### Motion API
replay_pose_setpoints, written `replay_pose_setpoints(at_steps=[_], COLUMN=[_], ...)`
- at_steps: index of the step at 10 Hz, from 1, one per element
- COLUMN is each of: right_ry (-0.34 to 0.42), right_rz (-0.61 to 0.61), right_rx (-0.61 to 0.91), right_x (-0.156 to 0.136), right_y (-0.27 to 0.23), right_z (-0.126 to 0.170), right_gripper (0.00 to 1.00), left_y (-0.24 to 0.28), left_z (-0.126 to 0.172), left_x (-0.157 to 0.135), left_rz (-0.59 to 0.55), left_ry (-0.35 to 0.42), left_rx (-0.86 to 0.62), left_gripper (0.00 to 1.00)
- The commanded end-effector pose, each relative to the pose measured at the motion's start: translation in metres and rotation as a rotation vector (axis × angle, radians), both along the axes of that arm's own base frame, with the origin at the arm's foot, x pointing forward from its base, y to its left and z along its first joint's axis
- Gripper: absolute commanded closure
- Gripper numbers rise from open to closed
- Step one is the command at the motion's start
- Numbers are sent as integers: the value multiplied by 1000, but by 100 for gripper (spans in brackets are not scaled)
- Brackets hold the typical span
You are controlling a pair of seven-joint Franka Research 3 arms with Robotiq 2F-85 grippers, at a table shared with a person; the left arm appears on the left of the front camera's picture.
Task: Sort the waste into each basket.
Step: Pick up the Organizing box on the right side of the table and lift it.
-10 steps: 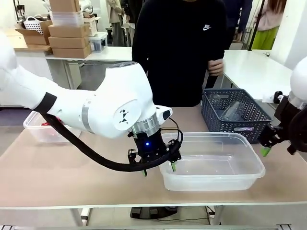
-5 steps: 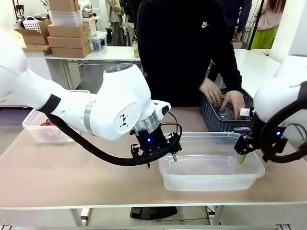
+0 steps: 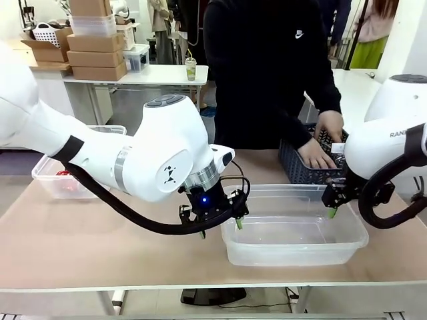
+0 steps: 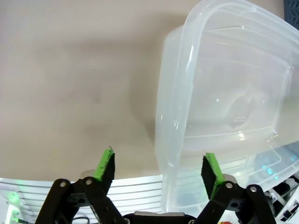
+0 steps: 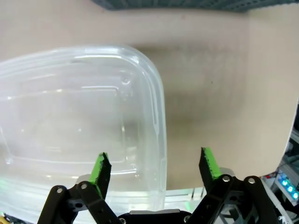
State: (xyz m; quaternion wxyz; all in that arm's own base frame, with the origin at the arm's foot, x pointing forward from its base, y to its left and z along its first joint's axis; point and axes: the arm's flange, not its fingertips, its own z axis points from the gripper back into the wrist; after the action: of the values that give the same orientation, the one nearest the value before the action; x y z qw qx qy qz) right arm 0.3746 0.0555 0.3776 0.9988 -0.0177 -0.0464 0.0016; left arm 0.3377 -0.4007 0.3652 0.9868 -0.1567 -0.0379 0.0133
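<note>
A clear rectangular plastic tub (image 3: 293, 255) sits empty mid-bench; the wrist views show each short rim between the wide-open, empty jaws of the left arm (image 3: 167, 160) and the right arm (image 3: 393, 147). The front view adds red waste (image 3: 64, 174), probably cans, in a second clear tub (image 3: 48, 187) far left, and a person's hand (image 3: 319, 157) in a dark blue lattice basket (image 3: 297, 172). Uneven pinching could buckle the thin rim.

"RAN" on right arm (image 3: 399, 134) — white swoosh (image 3: 304, 33) on black top (image 3: 267, 73)

You look across the table (image 3: 80, 240) from the robot's side at the person (image 3: 267, 73). Both wrist cameras look down, close over the clear tub (image 3: 293, 253), which all three views share.
</note>
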Motion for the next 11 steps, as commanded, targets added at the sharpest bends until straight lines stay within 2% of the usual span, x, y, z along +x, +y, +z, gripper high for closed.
replay_pose_setpoints(at_steps=[1,2,3,4,11], right_ry=[-9,0,1,7,26], right_rz=[-22,-21,-21,-21,-14], right_rx=[-20,-12,-15,-13,42], right_x=[-27,-27,-28,-28,-28], right_y=[-2,-3,-3,-5,-13], right_z=[-14,-16,-17,-17,-17], right_gripper=[60,100,65,100,100], left_y=[0,1,1,1,8], left_z=[1,2,2,1,7], left_x=[-4,-5,-5,-4,-7], left_rz=[31,29,29,30,16], left_ry=[-53,-60,-68,-70,-70], left_rx=[17,12,14,16,38], left_gripper=[59,100,64,100,100])
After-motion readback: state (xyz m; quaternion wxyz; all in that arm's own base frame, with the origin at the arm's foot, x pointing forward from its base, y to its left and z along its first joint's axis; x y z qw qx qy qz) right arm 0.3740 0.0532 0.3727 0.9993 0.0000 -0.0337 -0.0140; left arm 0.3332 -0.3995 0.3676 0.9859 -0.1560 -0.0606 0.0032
